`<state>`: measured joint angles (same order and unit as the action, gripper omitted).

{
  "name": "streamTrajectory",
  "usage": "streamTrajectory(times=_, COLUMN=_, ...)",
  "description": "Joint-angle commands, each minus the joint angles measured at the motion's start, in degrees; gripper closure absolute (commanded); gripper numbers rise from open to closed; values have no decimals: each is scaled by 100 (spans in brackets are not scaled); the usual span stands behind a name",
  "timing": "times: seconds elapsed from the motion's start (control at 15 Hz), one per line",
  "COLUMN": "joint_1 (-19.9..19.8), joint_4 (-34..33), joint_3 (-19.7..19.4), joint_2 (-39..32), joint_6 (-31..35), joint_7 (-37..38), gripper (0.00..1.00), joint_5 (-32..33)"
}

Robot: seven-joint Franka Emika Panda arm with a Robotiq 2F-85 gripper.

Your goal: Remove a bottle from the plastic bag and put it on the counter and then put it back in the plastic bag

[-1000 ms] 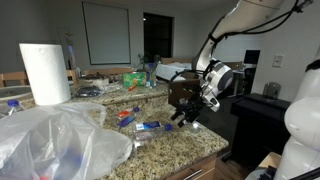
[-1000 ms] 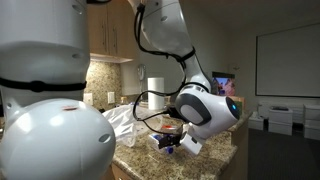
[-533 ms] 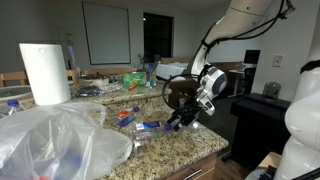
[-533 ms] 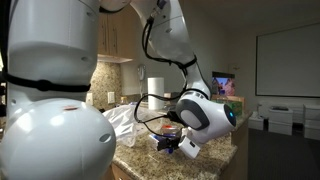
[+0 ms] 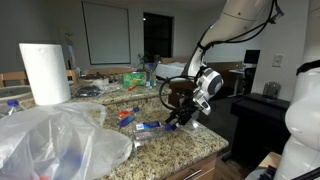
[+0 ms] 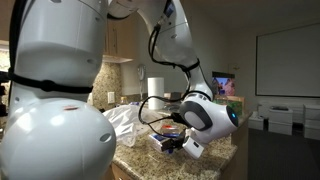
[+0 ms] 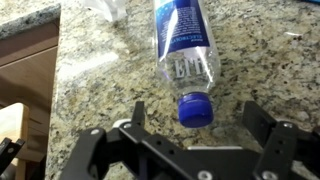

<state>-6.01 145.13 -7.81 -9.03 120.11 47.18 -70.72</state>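
Gaping pincer (image 7: 192, 118) over bottle (image 7: 185, 40), counter (image 7: 95, 75) edge nearby

Your wrist view's bright and evenly lit across the speckled beige-and-brown granite counter (image 7: 90, 90); both exterior views look dim, with the white robot arm (image 6: 50, 130) up close blurry.

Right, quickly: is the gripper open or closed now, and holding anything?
Gripper: open, holding nothing; the water bottle lies on the granite counter, its capped end between the jaws.
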Motion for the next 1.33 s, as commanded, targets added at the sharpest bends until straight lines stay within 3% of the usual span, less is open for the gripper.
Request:
streamTrajectory(times=0.0, joint_1=59, joint_4=-130, joint_3=55, joint_2=-193, joint_6=86, joint_7=-310, gripper=1, joint_5=-273)
streamTrajectory(times=0.13, joint_1=88, joint_4=-167, joint_3=75, joint_2=-209, joint_6=57, joint_7=-254, gripper=26, joint_5=-262)
streamTrajectory(times=0.2, joint_1=94, joint_4=-187, joint_3=85, joint_2=-256, joint_6=56, joint_7=-256, gripper=27, joint_5=-258)
streamTrajectory(times=0.87, joint_1=76, joint_4=-253, joint_3=-28, joint_2=-232, joint_6=159, joint_7=-222, gripper=91, joint_5=-76)
streamTrajectory(times=1.27, joint_1=102, joint_4=-323, joint_3=-27, joint_2=-88, joint_6=136, joint_7=-281, gripper=91, joint_5=27)
